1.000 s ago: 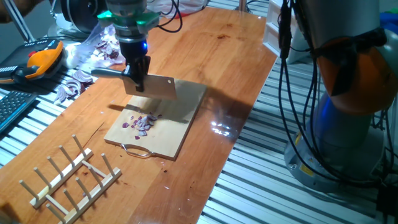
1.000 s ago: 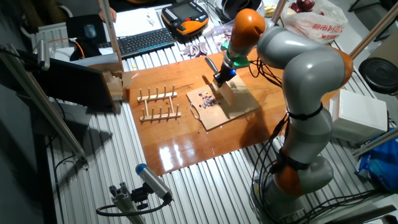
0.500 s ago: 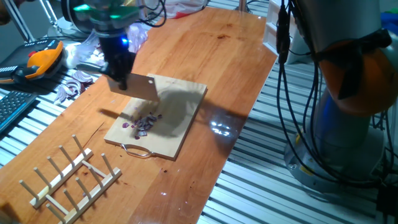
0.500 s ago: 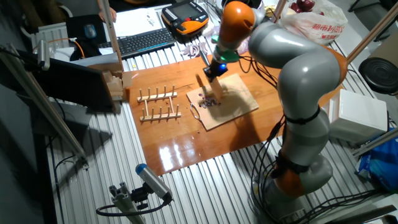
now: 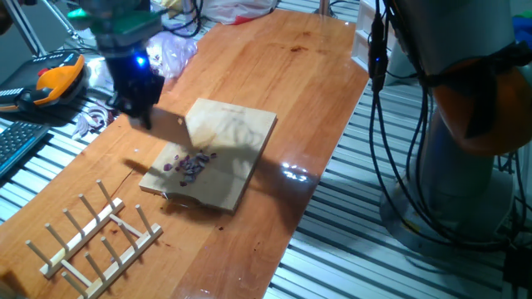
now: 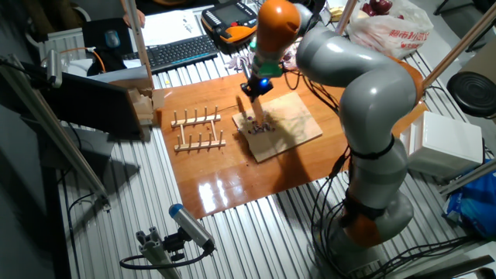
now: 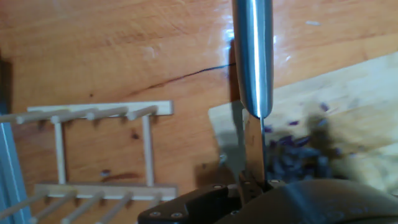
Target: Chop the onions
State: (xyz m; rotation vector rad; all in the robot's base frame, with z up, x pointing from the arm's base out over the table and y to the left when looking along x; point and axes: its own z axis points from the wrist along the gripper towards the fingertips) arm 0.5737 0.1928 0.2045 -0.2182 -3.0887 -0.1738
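The onions are a cluster of tiny purple-and-white diced bits (image 5: 191,164) on the near left part of a pale wooden cutting board (image 5: 237,133). They also show in the other fixed view (image 6: 260,126) and, blurred, in the hand view (image 7: 298,152). My gripper (image 5: 140,108) is shut on the blade of a cleaver (image 5: 170,129), beside the handle. It holds the blade above the board's left edge, up and left of the bits. In the hand view the blade (image 7: 252,56) shows edge-on, the handle reaching past the board's edge over the bare table.
A wooden peg rack (image 5: 96,237) stands at the near left of the table. Loose pale-purple onion rings (image 5: 93,116), a clear bag of scraps (image 5: 170,54), an orange pendant (image 5: 50,83) and a keyboard (image 5: 17,145) lie at the far left. The table edge runs along the right.
My gripper has carried the cleaver leftward, from above the middle of the board to its left edge. The diced bits lie where they were.
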